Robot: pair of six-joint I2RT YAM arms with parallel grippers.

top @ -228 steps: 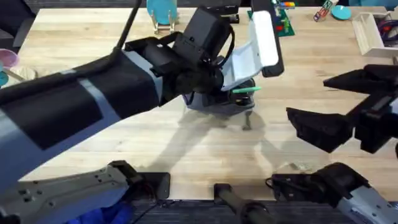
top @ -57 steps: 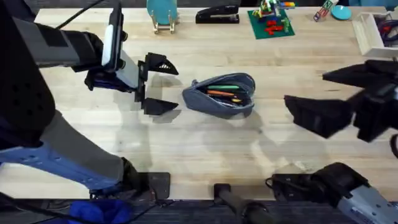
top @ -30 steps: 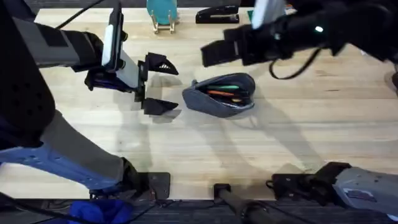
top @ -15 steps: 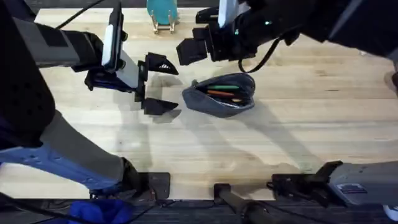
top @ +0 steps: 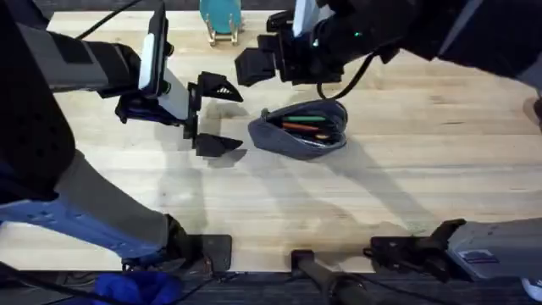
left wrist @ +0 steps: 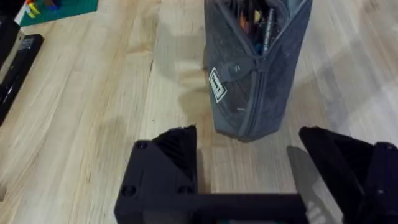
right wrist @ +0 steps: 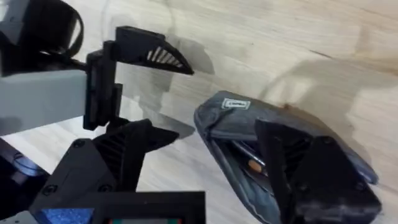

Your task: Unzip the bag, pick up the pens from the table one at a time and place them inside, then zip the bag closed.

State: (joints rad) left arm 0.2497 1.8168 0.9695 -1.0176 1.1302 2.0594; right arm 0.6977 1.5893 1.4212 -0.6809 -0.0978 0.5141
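The bag point(top: 298, 130) lies open in the middle of the table point(top: 406, 169), its grey lining showing. The light green pen point(top: 312, 119) rests inside; I cannot make out the black pen. My left gripper point(top: 230, 119) stands open just left of the bag, whose end faces it in the left wrist view point(left wrist: 255, 68), a short gap away. My right gripper point(top: 258, 68) has reached across from the right and hovers open over the bag's left end. In the right wrist view the bag point(right wrist: 249, 124) lies below its spread fingers point(right wrist: 118, 155).
A black stapler point(top: 296, 19) and a teal stand point(top: 222, 21) sit at the table's far edge. A green brick plate point(left wrist: 56, 6) lies beyond the stapler point(left wrist: 12, 68). Bare wood stretches in front of the bag and to its right.
The left arm left the bag and now waits open beside it. The right arm swung from the table's right side over the bag, sliding slightly left in the last half second.
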